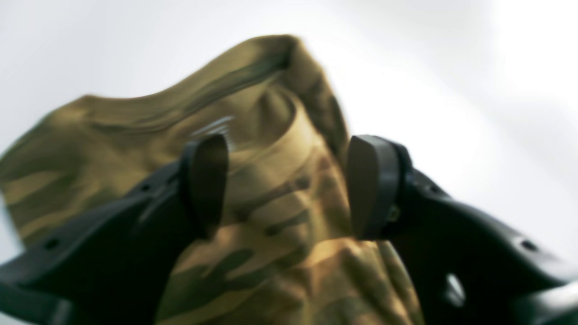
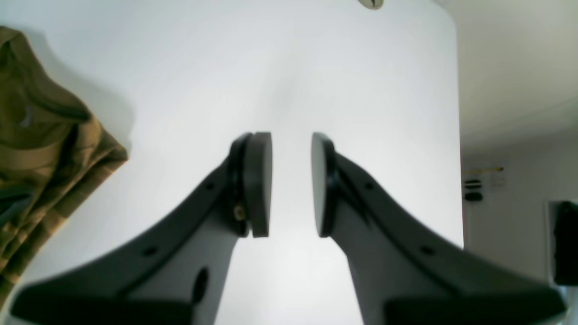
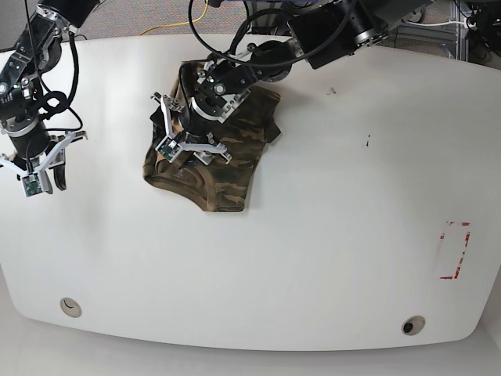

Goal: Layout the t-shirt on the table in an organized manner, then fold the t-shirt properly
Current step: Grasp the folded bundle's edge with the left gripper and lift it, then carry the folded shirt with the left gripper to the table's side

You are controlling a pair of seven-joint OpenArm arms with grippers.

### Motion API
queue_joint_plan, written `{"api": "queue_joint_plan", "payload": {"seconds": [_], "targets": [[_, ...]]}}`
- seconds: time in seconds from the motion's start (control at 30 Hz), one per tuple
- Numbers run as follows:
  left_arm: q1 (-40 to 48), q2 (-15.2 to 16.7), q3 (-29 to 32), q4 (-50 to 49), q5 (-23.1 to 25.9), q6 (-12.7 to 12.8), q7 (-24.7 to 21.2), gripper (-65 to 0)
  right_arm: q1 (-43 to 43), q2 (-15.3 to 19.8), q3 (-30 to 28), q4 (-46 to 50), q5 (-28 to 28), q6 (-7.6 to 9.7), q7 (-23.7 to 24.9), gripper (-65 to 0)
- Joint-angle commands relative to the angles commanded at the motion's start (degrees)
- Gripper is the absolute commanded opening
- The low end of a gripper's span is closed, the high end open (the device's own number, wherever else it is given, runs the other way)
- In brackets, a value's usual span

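Now your left pincer (image 1: pixel 289 187) hangs wide over the crumpled camouflage t-shirt (image 3: pixel 211 153) on the table (image 3: pixel 313 258); pinch one hem corner only (not the bunched middle). Your right pincer (image 2: pixel 291 185), narrowly parted, holds nothing, well apart from the shirt.

A yellow cable (image 3: pixel 168 27) lies on grey floor (image 3: pixel 141 16) beyond the far edge.
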Motion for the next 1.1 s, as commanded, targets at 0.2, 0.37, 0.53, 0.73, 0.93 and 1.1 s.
{"api": "queue_joint_plan", "payload": {"seconds": [0.2, 0.37, 0.53, 0.73, 0.93, 1.1], "targets": [[1.5, -1.5, 0.7, -4.4, 1.8, 0.1, 0.1, -42.8, -0.3, -0.3, 1.1, 0.0, 0.2, 0.00, -0.1, -51.2], [1.5, -6.7, 0.7, -6.1, 1.7, 0.1, 0.0, -42.8, -0.3, -1.3, 1.7, -0.1, 0.3, 0.00, -0.1, -51.2], [1.5, -13.8, 0.5, -5.8, 1.4, 0.1, -0.2, -42.8, -1.0, -1.7, 1.4, -0.1, 0.3, 0.00, -0.1, -51.2], [2.0, -21.3, -4.0, -4.9, 1.3, 0.0, -0.2, -42.8, -1.0, -2.3, 1.3, -0.1, 0.3, 0.00, -0.1, -51.2], [4.8, -31.6, -8.2, -1.3, 1.2, -3.0, -0.3, -42.8, -1.0, -3.3, 1.2, -0.1, 0.3, 0.00, -0.1, -51.2], [9.0, -38.5, -14.6, 1.2, 1.2, -7.9, -0.3, -42.8, -1.1, -3.3, 1.2, -0.1, 0.3, 0.00, -0.1, -51.2]]}}
